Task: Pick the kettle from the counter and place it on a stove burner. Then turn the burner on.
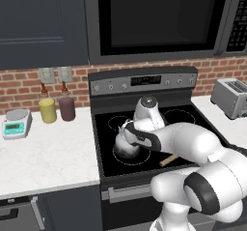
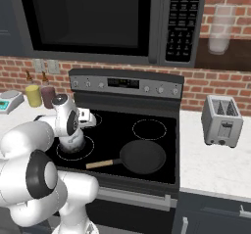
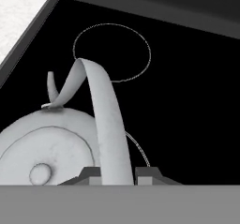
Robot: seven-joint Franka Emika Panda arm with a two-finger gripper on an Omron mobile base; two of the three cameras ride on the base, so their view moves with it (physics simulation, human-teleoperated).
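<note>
On the black glass cooktop, the kettle sits inside the stove burner, the large white ring at the cooktop's front on the side nearest the counter. Directly above the kettle, the gripper is closed on its arched handle, which in the hand view passes between the two fingertips with the lid knob just beside them. Across the cooktop from the kettle lies a frying pan, its wooden handle pointing toward the kettle's burner, and beyond the cooktop a toaster stands
</note>
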